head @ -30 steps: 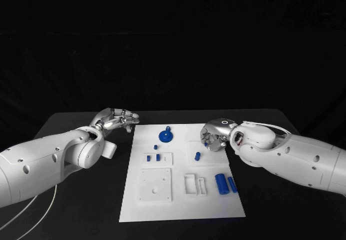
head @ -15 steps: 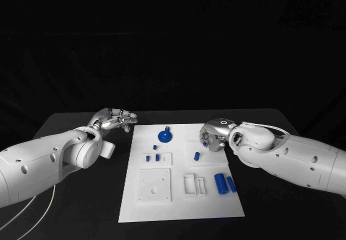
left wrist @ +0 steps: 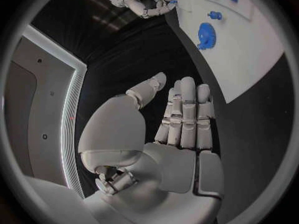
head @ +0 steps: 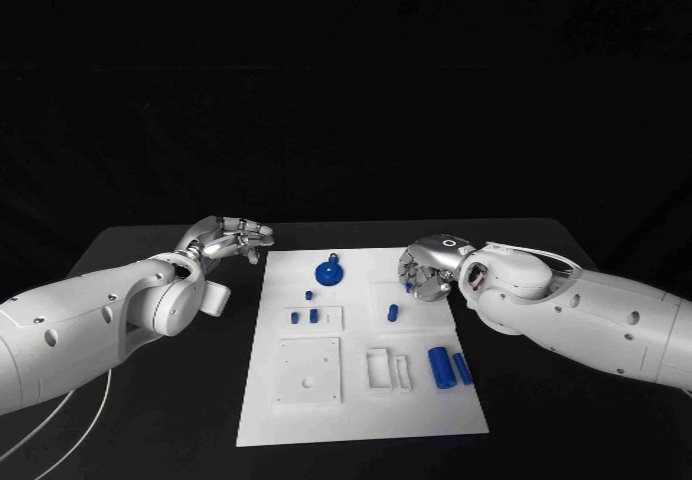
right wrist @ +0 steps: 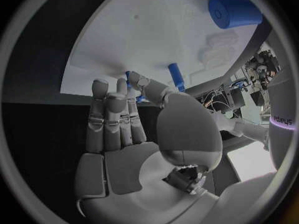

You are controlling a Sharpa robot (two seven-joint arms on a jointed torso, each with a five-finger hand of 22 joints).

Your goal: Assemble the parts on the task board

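The white task board [head: 361,405] lies in the middle of the black table. On its far part sits a blue gear-like part [head: 330,271], with small blue pegs [head: 304,315] and a single peg [head: 391,312] nearer. A blue cylinder [head: 443,365] and a blue bar [head: 463,368] lie at the board's right side. My left hand [head: 228,238] hovers off the board's far left corner, fingers straight and holding nothing [left wrist: 181,124]. My right hand [head: 423,275] hangs over the board's far right edge, holding a small blue peg [right wrist: 176,76] between its fingers and thumb.
White raised fixtures stand on the board: a square plate [head: 310,370] and a slotted block [head: 387,367]. Black table [head: 159,400] surrounds the board on both sides. The left wrist view shows the gear [left wrist: 206,35] and my right hand [left wrist: 143,0] across the board.
My left hand has drifted slightly to the left. The right hand and the parts have stayed where they were.
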